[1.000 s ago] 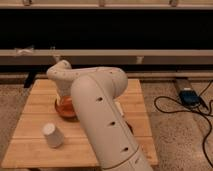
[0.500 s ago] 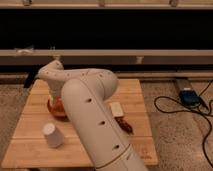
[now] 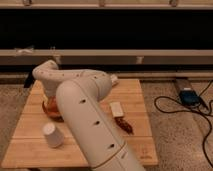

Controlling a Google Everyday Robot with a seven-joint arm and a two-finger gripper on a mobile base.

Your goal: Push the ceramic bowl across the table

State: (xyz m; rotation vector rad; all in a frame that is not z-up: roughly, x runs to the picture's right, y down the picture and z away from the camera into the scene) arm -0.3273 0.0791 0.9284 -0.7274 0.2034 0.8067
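The arm has swung further left, its elbow still short of the table's (image 3: 137,90) left edge. The gripper (image 3: 50,102) sits hidden behind the arm at the bowl (image 3: 50,109), which has slid toward nine o'clock. Pushing seems underway. Cup (image 3: 52,135) unmoved.

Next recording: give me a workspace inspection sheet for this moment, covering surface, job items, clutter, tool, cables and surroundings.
Surface: light wooden table, planks running left to right, standing on speckled floor.
Job's things: orange bowl on the table's left half, mostly hidden behind the white arm.
Clutter: upturned white cup near the front left; small pale block and a dark reddish item right of the arm.
Tool: reaches down at the bowl on the left, hidden behind the arm's elbow; fingers not visible.
Cables: black cables looping on the floor to the right, running to a blue box.
Surroundings: dark wall with pale horizontal rails behind.
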